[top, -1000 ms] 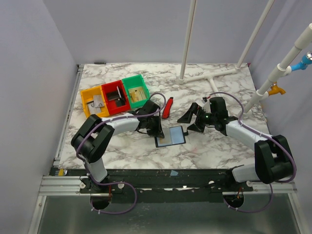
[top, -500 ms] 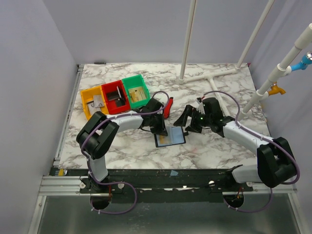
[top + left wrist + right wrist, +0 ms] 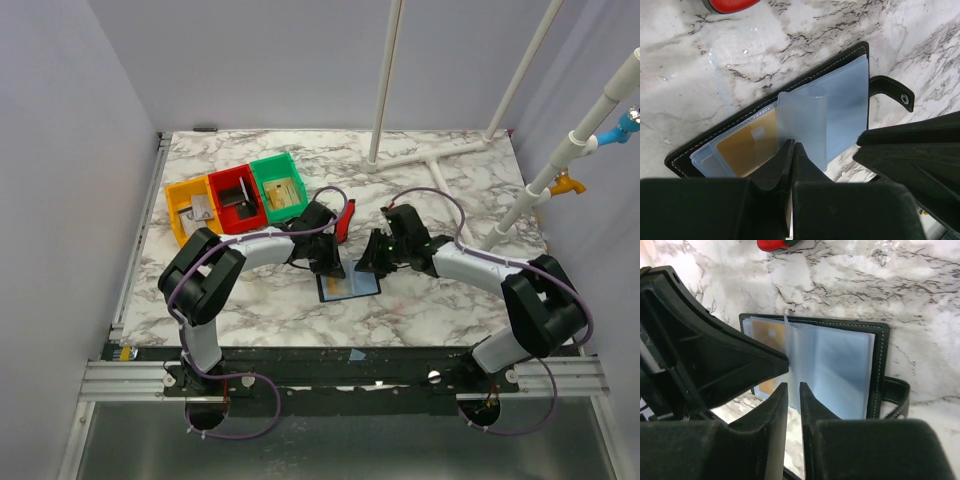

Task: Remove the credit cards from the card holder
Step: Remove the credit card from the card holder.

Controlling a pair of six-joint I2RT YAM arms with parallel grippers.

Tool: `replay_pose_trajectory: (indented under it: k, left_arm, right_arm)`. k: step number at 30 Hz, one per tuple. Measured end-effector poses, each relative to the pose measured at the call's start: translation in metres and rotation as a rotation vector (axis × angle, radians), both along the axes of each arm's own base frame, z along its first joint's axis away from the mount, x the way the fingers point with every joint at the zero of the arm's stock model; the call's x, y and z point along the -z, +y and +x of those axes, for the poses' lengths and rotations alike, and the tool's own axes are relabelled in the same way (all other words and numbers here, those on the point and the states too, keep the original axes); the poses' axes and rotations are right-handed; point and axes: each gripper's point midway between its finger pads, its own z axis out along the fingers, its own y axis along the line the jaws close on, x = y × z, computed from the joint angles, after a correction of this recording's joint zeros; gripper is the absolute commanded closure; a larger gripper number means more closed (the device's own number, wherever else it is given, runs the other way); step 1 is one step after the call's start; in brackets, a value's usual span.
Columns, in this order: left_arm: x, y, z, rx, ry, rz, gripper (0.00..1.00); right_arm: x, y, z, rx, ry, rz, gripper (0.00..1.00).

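Observation:
The card holder (image 3: 352, 284) lies open on the marble, black-rimmed (image 3: 830, 67) with bluish clear sleeves. One tan-gold credit card (image 3: 747, 145) shows in its left pocket, also seen in the right wrist view (image 3: 767, 332). My left gripper (image 3: 792, 145) is shut at the foot of one sleeve (image 3: 802, 117) that stands upright, pinching its near edge. In the top view the left gripper (image 3: 329, 267) sits at the holder's upper left. My right gripper (image 3: 794, 385) hovers over the holder's near edge (image 3: 880, 365), jaws a narrow slit apart with nothing between them. From above, the right gripper (image 3: 369, 265) is at the upper right corner.
A red-and-black tool (image 3: 342, 220) lies just behind the holder. Orange (image 3: 193, 208), red (image 3: 236, 198) and green (image 3: 279, 185) bins stand at the back left with small items inside. A white pipe frame (image 3: 420, 155) rises at the back right. The holder's snap strap (image 3: 895, 92) sticks out sideways.
My right gripper has moved left to the card holder and its jaws have closed from wide open to a narrow slit. The left gripper has shifted slightly and stayed shut.

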Motion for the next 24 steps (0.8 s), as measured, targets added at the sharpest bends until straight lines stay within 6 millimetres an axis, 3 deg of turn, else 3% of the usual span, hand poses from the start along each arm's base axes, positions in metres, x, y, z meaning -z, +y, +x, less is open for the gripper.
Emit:
replay_pose_trajectory:
  k: [5, 15, 19, 24]
  left_arm:
    - [0.0, 0.0, 0.0, 0.001, 0.001, -0.001, 1.0]
    - [0.0, -0.001, -0.001, 0.002, 0.001, -0.001, 1.0]
    - [0.0, -0.001, -0.002, 0.005, 0.003, 0.0, 1.0]
    - [0.0, -0.002, -0.003, 0.007, 0.003, 0.0, 1.0]
  right_arm:
    - [0.009, 0.01, 0.002, -0.021, -0.012, -0.048, 0.58]
    - [0.021, 0.018, 0.005, -0.032, -0.043, -0.121, 0.56]
    - [0.029, 0.018, 0.004, -0.035, -0.041, -0.152, 0.67]
    - [0.033, 0.017, 0.005, -0.033, -0.043, -0.171, 0.91]
